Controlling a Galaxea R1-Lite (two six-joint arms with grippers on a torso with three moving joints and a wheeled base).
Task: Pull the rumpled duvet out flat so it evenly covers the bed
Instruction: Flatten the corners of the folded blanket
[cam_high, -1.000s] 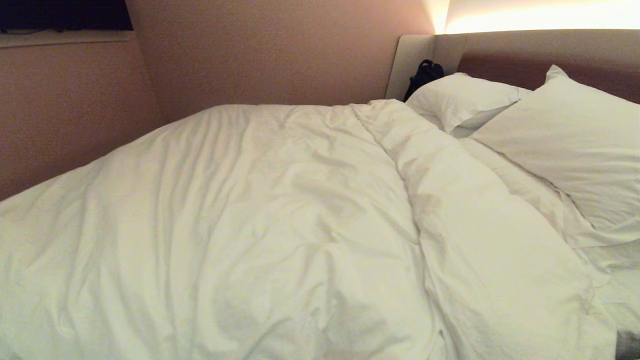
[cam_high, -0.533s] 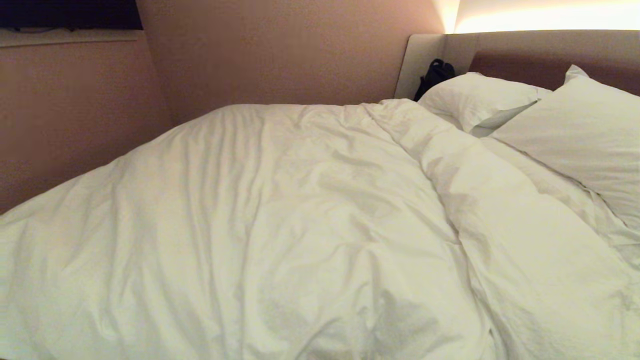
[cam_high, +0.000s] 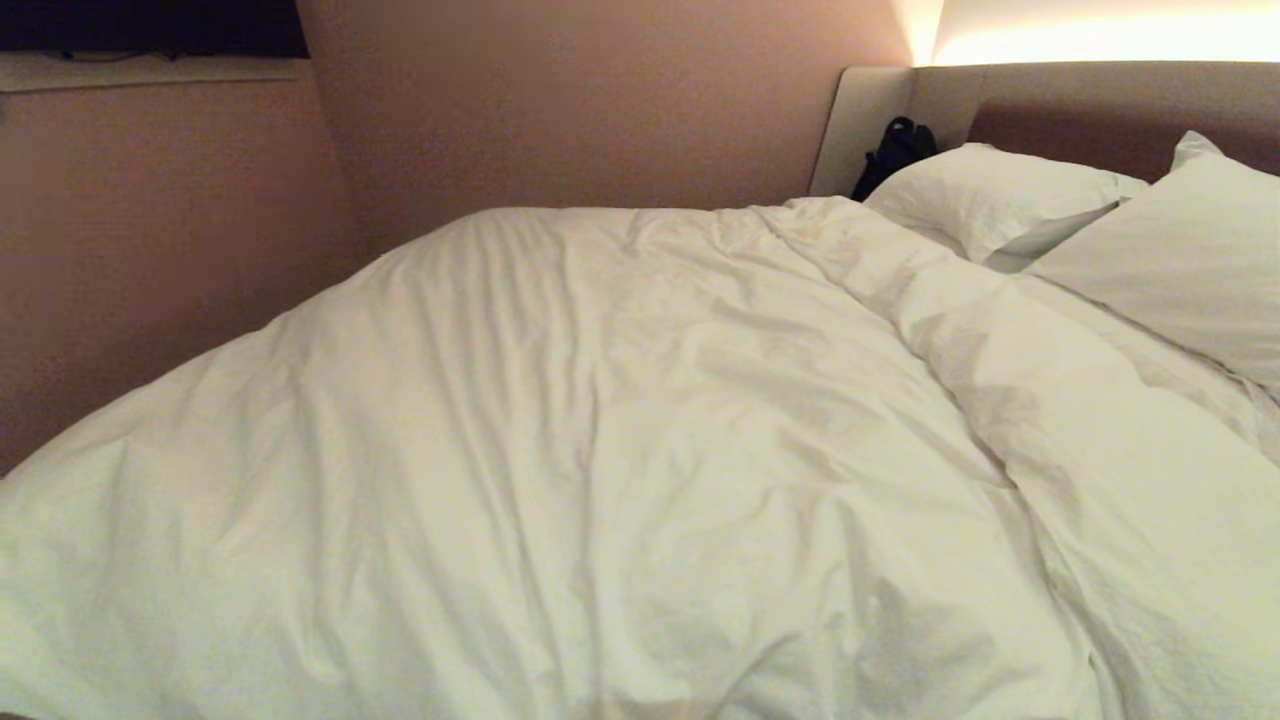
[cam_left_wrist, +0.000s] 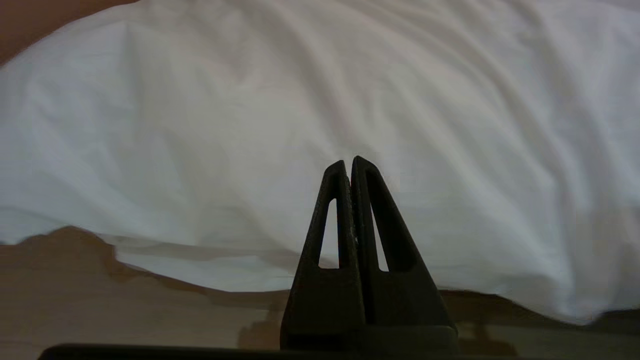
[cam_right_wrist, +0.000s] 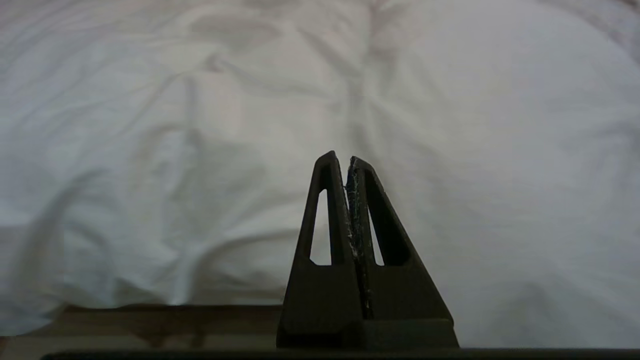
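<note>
Creased white duvet (cam_high: 600, 450) spread across the bed (cam_high: 1060, 110), top edge folded back below two pillows (cam_high: 1000, 195) — near hem overhanging the wooden floor (cam_left_wrist: 125, 305), left gripper (cam_left_wrist: 350, 162) and right gripper (cam_right_wrist: 345, 160) both clenched on nothing, clear of the cloth, far side against the wall (cam_high: 600, 100).

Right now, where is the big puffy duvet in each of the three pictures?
Head view: the duvet fills most of the picture, from the wall to the pillows.
Left wrist view: it fills the upper part, its edge hanging above the floor, behind the shut left pincer.
Right wrist view: it fills nearly everything behind the shut right pincer.
Shared landmark: the duvet's own creased white surface.
</note>
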